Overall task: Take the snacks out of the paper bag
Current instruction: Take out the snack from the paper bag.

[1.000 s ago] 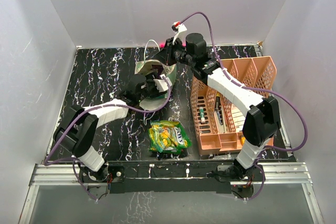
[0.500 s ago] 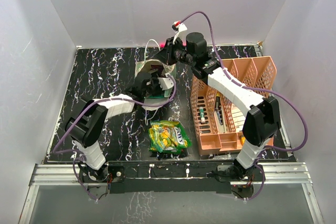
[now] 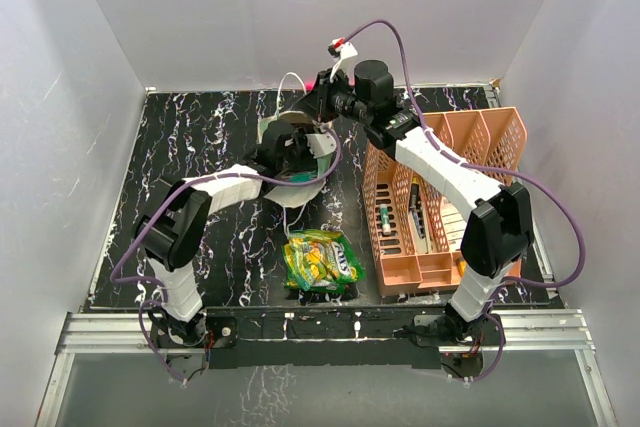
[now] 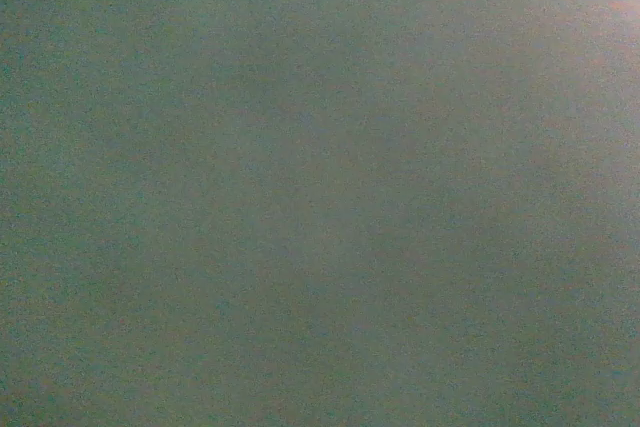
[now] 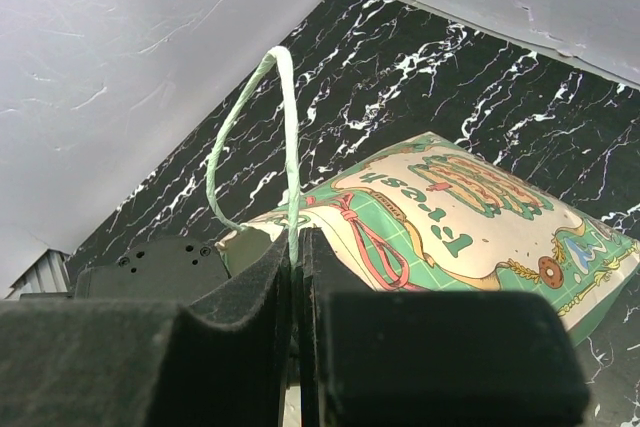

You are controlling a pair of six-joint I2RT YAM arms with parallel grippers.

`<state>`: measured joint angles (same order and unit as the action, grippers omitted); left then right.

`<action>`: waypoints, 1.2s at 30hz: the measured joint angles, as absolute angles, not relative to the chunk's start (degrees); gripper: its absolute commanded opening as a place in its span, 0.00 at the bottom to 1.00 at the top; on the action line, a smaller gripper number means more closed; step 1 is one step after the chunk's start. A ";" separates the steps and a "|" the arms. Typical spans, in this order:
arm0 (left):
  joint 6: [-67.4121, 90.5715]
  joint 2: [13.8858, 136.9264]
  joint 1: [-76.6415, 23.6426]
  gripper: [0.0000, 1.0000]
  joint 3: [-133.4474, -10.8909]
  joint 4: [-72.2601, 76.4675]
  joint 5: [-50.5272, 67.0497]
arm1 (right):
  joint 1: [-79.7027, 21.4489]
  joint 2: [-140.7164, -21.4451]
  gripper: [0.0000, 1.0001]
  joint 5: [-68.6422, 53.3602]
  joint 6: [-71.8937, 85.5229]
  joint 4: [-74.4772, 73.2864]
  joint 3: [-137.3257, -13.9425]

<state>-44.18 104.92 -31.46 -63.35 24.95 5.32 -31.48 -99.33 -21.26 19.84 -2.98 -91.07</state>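
**Black marbled table (image 3: 190, 147), bag held by its handle — getting the next snack out cleanly**

White walls (image 3: 200, 17) close in the table. The paper bag (image 5: 450, 217) sits toward its far middle, printed face up. The right gripper (image 5: 296, 257) is clamped on the bag's cord handle (image 5: 285, 127), with the cord running down between the closed pads. The left gripper (image 3: 288, 152) is buried in the bag's mouth. From above its fingers are hidden, and its own camera shows only murky green, so I cannot tell whether they, now nearly closed, hold anything. One yellow-green packet (image 3: 322, 260) already lies on the near middle of the table, just left of the peach organiser (image 3: 440, 147). A teal-green one shows in the bag's mouth. Any other snacks are out of sight, presumably inside the bag.

The step in hand looks like a blind grasp inside the bag. To do it well:

- The right arm should hold the handle up and taut, so the mouth gapes and the bag cannot slide along with the left arm.
- The packets look glossy and likely slippery, so the fingers should take an edge or seam rather than a puffed face.
- The withdrawal should go straight back through the mouth — a sideways pull risks snagging the rim or crumpling the paper.
- The packet belongs on bare table near the yellow-green one, away from the organiser.
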 measured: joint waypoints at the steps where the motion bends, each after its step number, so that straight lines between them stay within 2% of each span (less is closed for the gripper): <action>1: -44.36 104.92 -31.38 0.06 -63.53 24.82 5.39 | -31.48 -99.48 0.07 -21.26 19.86 -3.01 -91.29; 9: -44.42 104.09 -31.14 0.03 -63.68 22.52 7.35 | -31.48 -99.72 0.07 -21.08 19.86 -2.98 -91.57; 19: -41.80 91.18 -30.74 0.03 -59.88 15.18 11.25 | -31.51 -99.72 0.07 -20.88 19.88 -2.66 -91.74; 20: -41.47 90.50 -30.74 0.00 -59.83 14.79 11.53 | -31.51 -99.72 0.07 -20.88 19.90 -2.68 -91.74; 30: -36.38 87.09 -31.09 0.00 -56.31 13.47 9.74 | -31.51 -99.72 0.07 -20.88 19.97 -2.74 -91.74; 36: -29.80 72.77 -34.70 0.00 -53.78 7.49 4.73 | -31.51 -99.72 0.07 -20.38 20.29 -2.46 -91.74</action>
<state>-29.80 72.77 -34.70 -53.78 7.49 4.73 -31.51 -99.72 -20.38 20.29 -2.46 -91.74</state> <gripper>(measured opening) 0.040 0.077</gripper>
